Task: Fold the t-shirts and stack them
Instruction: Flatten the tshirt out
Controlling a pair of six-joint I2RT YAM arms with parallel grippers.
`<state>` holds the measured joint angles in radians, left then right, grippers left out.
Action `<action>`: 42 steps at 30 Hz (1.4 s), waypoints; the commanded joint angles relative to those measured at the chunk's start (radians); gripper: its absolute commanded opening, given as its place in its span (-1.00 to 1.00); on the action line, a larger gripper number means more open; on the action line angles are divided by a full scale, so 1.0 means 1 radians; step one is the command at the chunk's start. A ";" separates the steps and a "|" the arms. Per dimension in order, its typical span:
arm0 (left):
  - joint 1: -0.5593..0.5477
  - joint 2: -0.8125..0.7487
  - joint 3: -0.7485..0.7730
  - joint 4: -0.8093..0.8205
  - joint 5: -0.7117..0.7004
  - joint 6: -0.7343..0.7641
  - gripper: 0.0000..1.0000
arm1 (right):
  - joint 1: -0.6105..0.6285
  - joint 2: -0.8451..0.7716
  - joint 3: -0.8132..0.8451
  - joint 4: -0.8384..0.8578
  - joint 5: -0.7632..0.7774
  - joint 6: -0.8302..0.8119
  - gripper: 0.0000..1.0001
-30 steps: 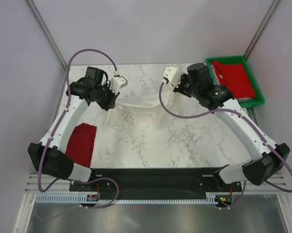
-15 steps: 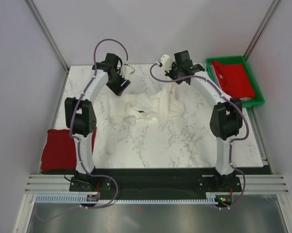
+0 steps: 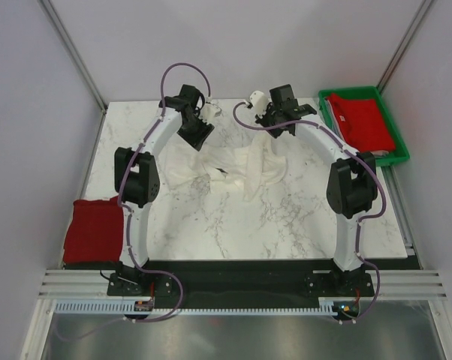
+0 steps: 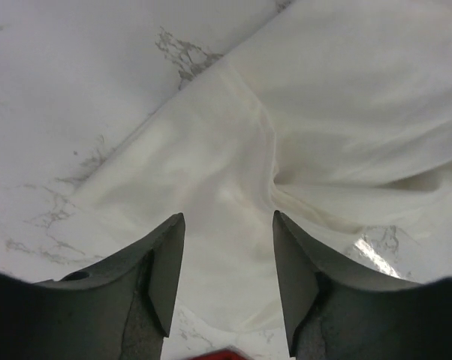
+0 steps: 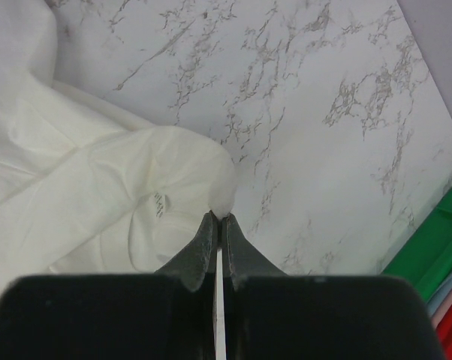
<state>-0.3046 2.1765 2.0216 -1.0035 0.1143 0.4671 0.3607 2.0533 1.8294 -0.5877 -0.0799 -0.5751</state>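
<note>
Toward the far edge of the white marble table (image 3: 301, 217), midway between its far corners, I see the crumpled cream cloth t-shirt (image 3: 230, 165) lying bunched. My right gripper (image 5: 220, 219) is pressed together, pinching a fold at the edge of that cloth. My left gripper (image 4: 227, 277) hangs with its fingers spread above the left part of the garment. A folded red cloth t-shirt (image 3: 94, 229) lies at the near left corner. Beside the far right corner, a green plastic tray (image 3: 401, 155) holds more red t-shirts (image 3: 365, 120).
</note>
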 commanded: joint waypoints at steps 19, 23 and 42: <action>-0.008 0.168 0.233 -0.078 0.054 -0.104 0.01 | -0.011 -0.036 -0.022 0.034 -0.020 0.035 -1.00; -0.028 0.129 0.215 -0.081 0.064 -0.099 0.03 | -0.012 -0.038 -0.032 0.035 -0.020 0.035 -1.00; -0.045 0.172 0.155 -0.089 -0.018 -0.100 -0.70 | -0.012 -0.036 -0.032 0.038 -0.027 0.037 -1.00</action>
<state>-0.3504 2.3581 2.1532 -1.0912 0.1291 0.3901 0.3523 2.0533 1.7996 -0.5755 -0.0834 -0.5529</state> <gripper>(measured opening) 0.198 0.029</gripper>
